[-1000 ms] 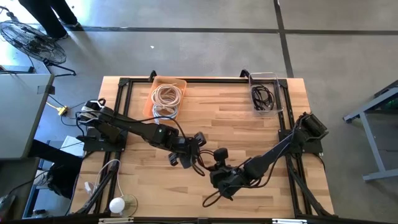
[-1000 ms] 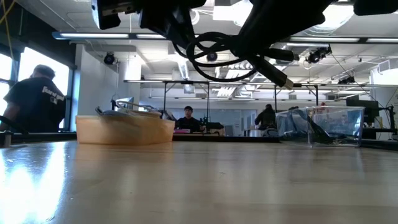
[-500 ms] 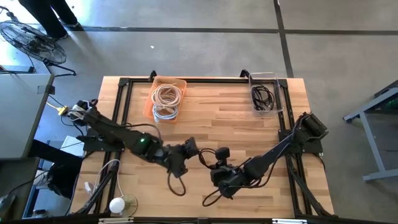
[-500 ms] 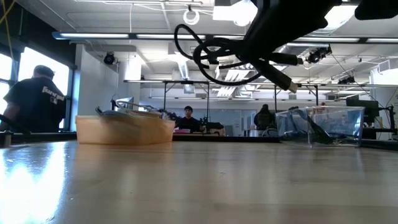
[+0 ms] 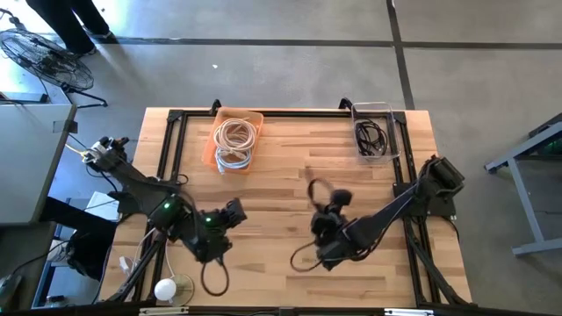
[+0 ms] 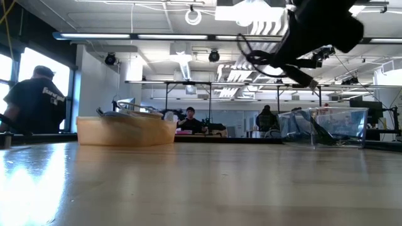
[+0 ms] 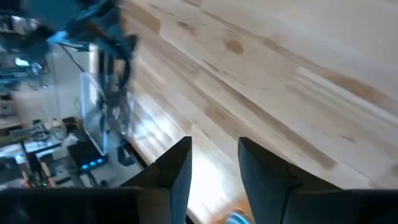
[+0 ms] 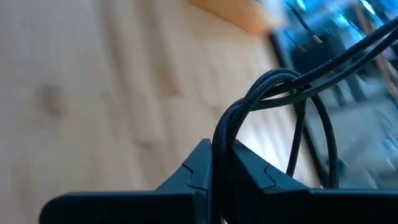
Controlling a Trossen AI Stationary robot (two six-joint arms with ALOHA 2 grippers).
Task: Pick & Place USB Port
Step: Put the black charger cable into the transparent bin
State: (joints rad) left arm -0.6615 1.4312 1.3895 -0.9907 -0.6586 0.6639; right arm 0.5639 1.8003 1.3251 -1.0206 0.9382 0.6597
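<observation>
Nearest of all, left of the table's (image 5: 290, 180) middle, the left gripper (image 5: 230, 213) hangs over bare wood with nothing in it; its own wrist view shows the two dark fingers (image 7: 177, 171) standing a narrow gap apart, planks and a bit of the orange tray showing between them. Just nearer than that gripper a loose dark loop of the arm's own wiring (image 5: 213, 279) hangs over the table, and a white round object (image 5: 164, 289) sits beside the frame at the near-left corner.

A little farther in and to the right, the right gripper (image 5: 329, 230) is raised above the table, closed on a black USB cable (image 5: 318, 191). In the right wrist view the fingers (image 8: 200, 168) are pinched together on the braided cable (image 8: 249, 102), which loops up and away from them. From table height the cable (image 6: 267, 59) hangs in coils well clear of the wood, with its plug end (image 6: 311, 81) pointing down to the right.

Farther back, on the far-left part of the table, an orange tray (image 5: 255, 117) holds coiled pale cables (image 5: 235, 140). At the far-right corner a clear plastic bin (image 5: 394, 114) holds a bundle of black cables (image 5: 371, 136).

Beyond the table, a person in a dark shirt (image 6: 36, 103) stands at the left of the room, and other people (image 6: 190, 118) sit farther back among workbenches.
</observation>
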